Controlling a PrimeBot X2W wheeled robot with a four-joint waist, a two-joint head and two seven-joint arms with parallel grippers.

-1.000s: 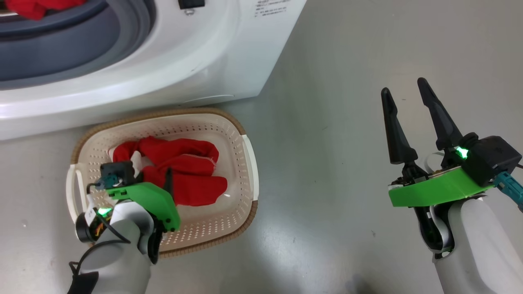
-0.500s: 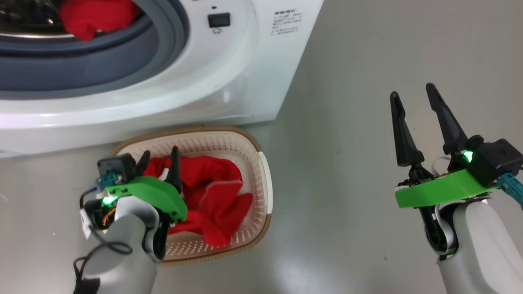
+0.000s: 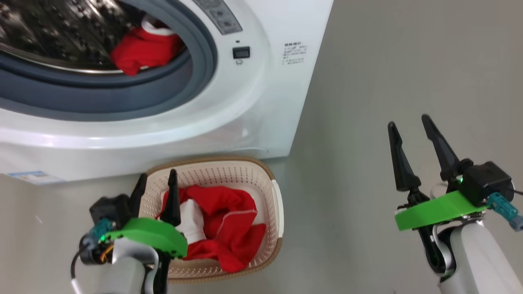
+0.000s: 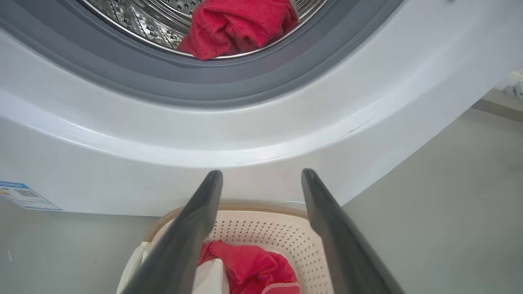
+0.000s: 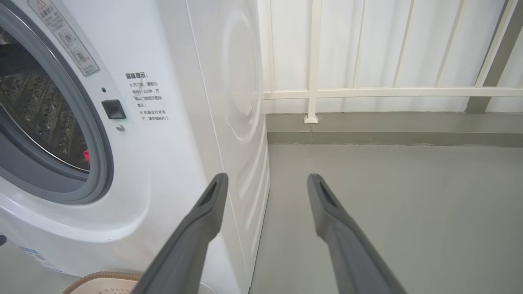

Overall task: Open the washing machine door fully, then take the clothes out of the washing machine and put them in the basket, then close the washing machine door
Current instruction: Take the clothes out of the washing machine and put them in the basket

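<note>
The white washing machine (image 3: 253,102) stands with its mouth uncovered; its door is out of view. Red clothes (image 3: 141,51) lie at the front lip of the steel drum, also seen in the left wrist view (image 4: 241,26). More red clothes (image 3: 229,228) with a white panel lie in the cream basket (image 3: 276,196) on the floor before the machine. My left gripper (image 3: 158,174) hangs open and empty over the basket's left side, its fingers (image 4: 196,216) pointing at the machine's front. Open and empty, my right gripper (image 3: 408,120) hovers over bare floor to the right.
Grey floor (image 3: 388,61) stretches right of the machine. A white railed wall (image 5: 367,61) with a low grey kerb stands behind. A blue label (image 3: 34,177) sits low on the machine's front. The basket's rim (image 5: 102,277) nearly touches the machine's base.
The head camera has tilted up, showing more of the drum. My left gripper has risen out of the basket, leaving the red garment in it. The right gripper has risen a little.
</note>
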